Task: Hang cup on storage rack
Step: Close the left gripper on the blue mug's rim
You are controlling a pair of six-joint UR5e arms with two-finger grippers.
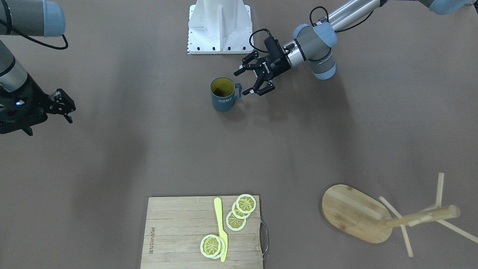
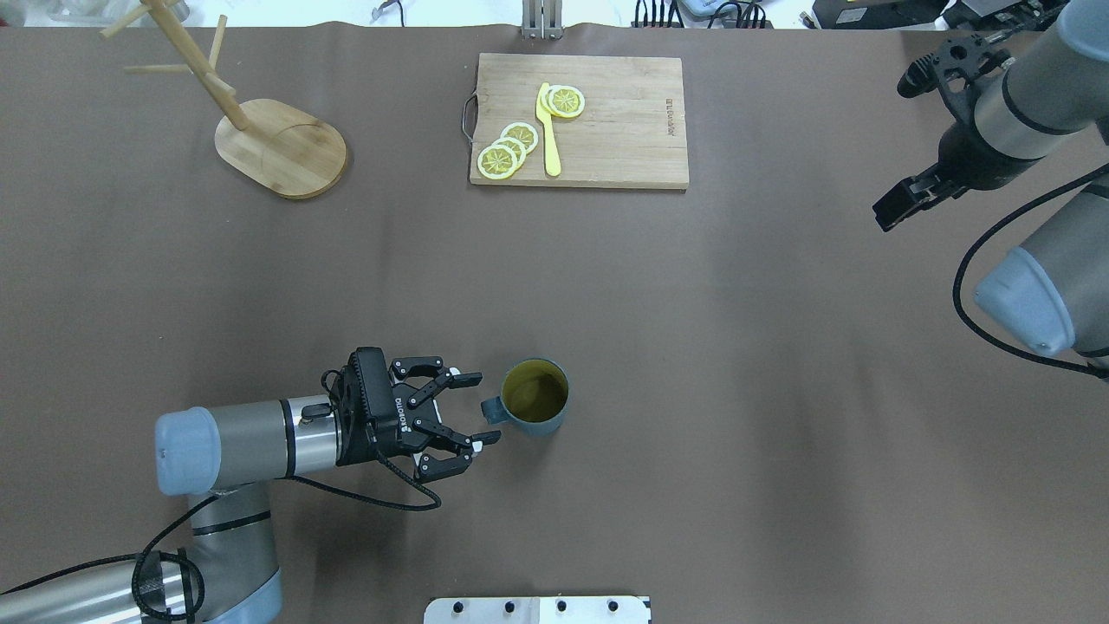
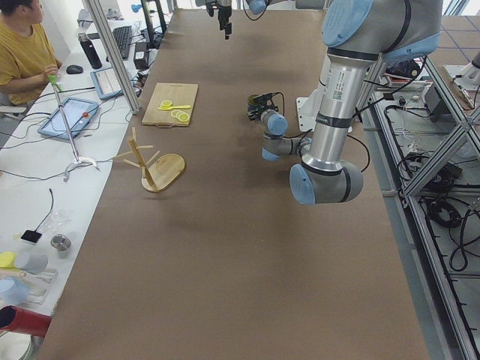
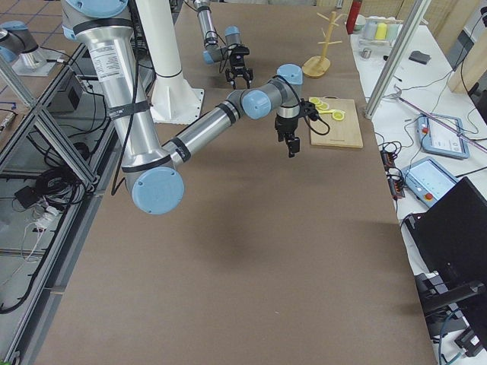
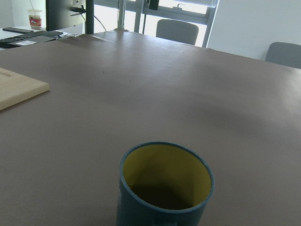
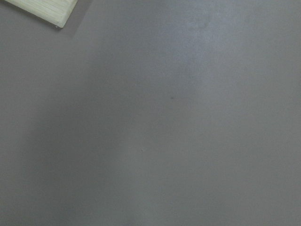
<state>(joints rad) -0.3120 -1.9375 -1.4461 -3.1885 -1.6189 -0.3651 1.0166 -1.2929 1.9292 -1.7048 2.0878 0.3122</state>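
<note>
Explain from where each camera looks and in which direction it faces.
Front-facing: across the table, facing the robot; left gripper beside the cup.
Overhead: behind the robot, looking forward; left arm, right arm.
Exterior left: table's end; left arm near.
Exterior right: opposite end; right arm near.
Left wrist: low, facing the cup; no fingers.
Right wrist: facing the table; no fingers.
Shared: front-facing and overhead show cutting board, storage rack.

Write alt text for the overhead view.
The open left gripper is at the upright cup's handle, near the table's middle. The rack stands far left, a cutting board with lemon slices far centre, the right gripper at the right edge.
</note>
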